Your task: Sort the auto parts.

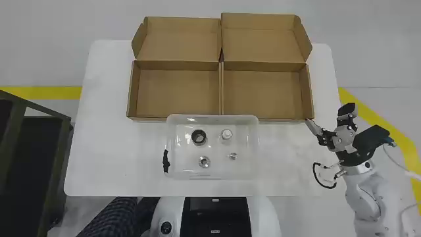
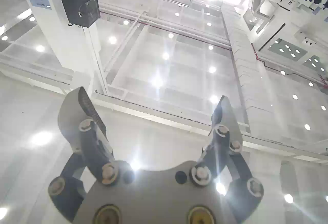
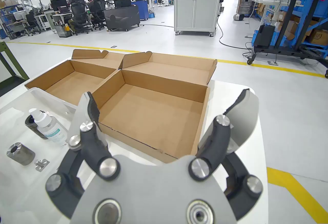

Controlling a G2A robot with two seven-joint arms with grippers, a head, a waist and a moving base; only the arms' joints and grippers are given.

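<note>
A clear plastic tray (image 1: pixel 247 120) sits at the table's front centre. It holds a dark ring-shaped part (image 1: pixel 198 135), a small white-capped bottle (image 1: pixel 226 133), a metal cylinder (image 1: pixel 204 162) and a small metal clip (image 1: pixel 232 155). Behind it lie two open cardboard boxes, left (image 1: pixel 174 92) and right (image 1: pixel 263 92), both bare inside. My right gripper (image 1: pixel 326 116) hangs open near the table's right edge, holding nothing. In the right wrist view it (image 3: pixel 167 93) faces the right box (image 3: pixel 153 112), with the bottle (image 3: pixel 50 127), cylinder (image 3: pixel 20 153) and clip (image 3: pixel 41 164) off to one side. My left gripper (image 2: pixel 153 102) is open, pointing at the ceiling.
A small black item (image 1: pixel 166 160) sits at the tray's left edge. A dark metal rack (image 1: pixel 26 151) stands left of the table. Bare white tabletop (image 1: pixel 105 138) lies on both sides of the tray.
</note>
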